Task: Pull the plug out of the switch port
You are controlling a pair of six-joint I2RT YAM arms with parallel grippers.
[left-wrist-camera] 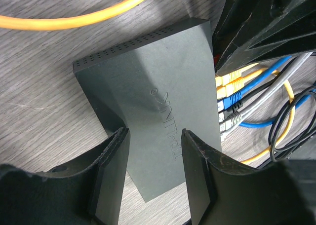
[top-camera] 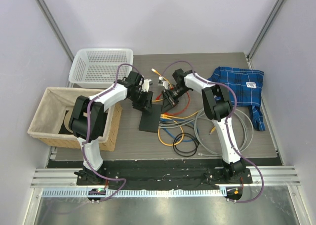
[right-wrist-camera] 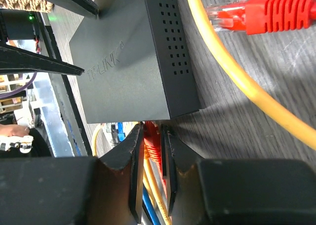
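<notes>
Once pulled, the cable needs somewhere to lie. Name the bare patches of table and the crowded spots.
Free: the near strip of the table, between the wicker basket and the loose cable loops. Also free is the small near-right corner past the grey cable coil, below the blue cloth. Crowded: the middle, around the switch.

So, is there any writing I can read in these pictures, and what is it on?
"TP-LINK", followed by a small ® mark: on the top face of the switch, legible in both wrist views.
No other text is readable. In the top view the switch is too small for its lettering to be made out.
</notes>
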